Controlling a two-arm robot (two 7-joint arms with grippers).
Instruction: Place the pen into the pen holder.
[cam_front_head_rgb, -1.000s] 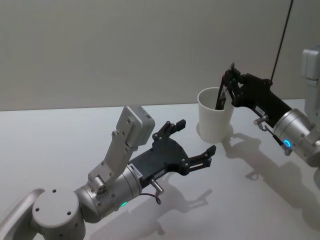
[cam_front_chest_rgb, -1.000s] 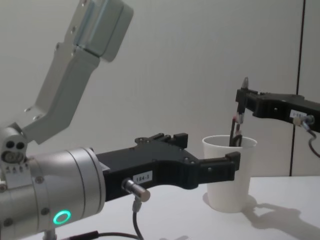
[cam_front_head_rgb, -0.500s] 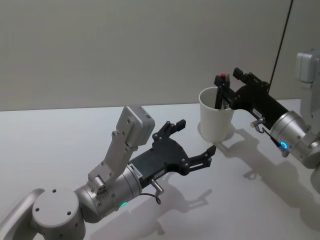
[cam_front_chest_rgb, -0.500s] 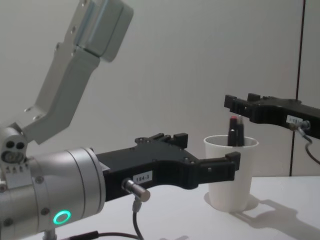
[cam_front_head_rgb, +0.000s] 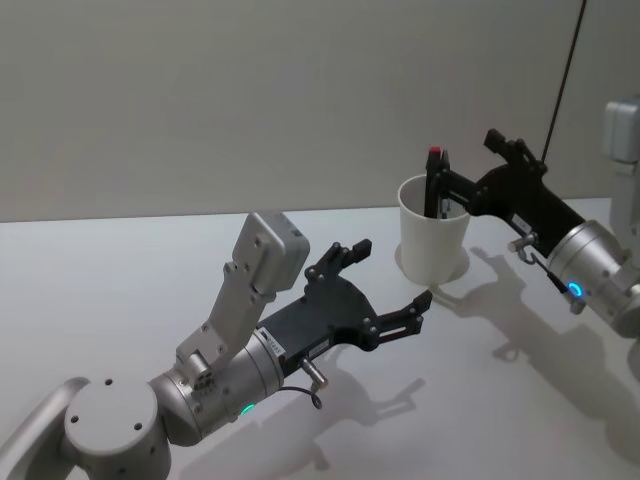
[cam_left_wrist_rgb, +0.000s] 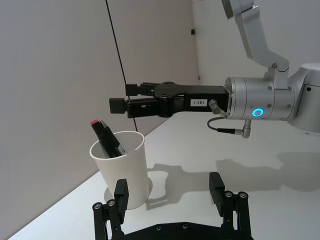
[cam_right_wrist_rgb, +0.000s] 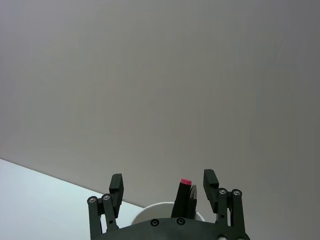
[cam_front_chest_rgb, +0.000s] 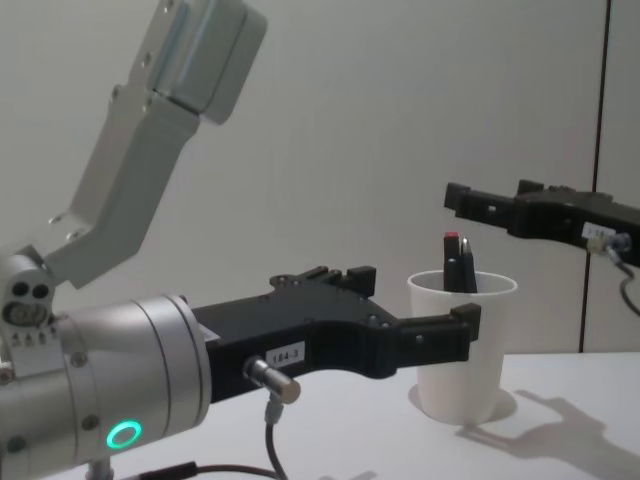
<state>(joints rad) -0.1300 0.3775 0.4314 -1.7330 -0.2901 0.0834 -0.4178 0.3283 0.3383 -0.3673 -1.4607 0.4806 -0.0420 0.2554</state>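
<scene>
The pen (cam_front_head_rgb: 434, 182), black with a red top, stands inside the pen holder (cam_front_head_rgb: 432, 245), a white paper cup, and leans against its rim. Its upper end sticks out above the rim. My right gripper (cam_front_head_rgb: 462, 160) hovers open just above and to the right of the cup, with its fingers apart and off the pen. From the right wrist, the pen (cam_right_wrist_rgb: 184, 196) shows between the spread fingers of the right gripper (cam_right_wrist_rgb: 163, 177), over the cup rim (cam_right_wrist_rgb: 145, 214). My left gripper (cam_front_head_rgb: 392, 272) hangs open in front of the cup, holding nothing. The left wrist view shows cup (cam_left_wrist_rgb: 122, 170), pen (cam_left_wrist_rgb: 105, 137) and right gripper (cam_left_wrist_rgb: 124, 97).
The cup stands near the far edge of a plain white table (cam_front_head_rgb: 120, 270), close to a grey wall. A dark seam (cam_front_head_rgb: 565, 70) runs down the wall behind the right arm. The left forearm (cam_front_chest_rgb: 130, 390) looms large in the chest view, left of the cup (cam_front_chest_rgb: 460, 350).
The right gripper opened and let go of the pen, then rose and drew back a little. The pen dropped into the cup and leans there. The left arm stayed still.
</scene>
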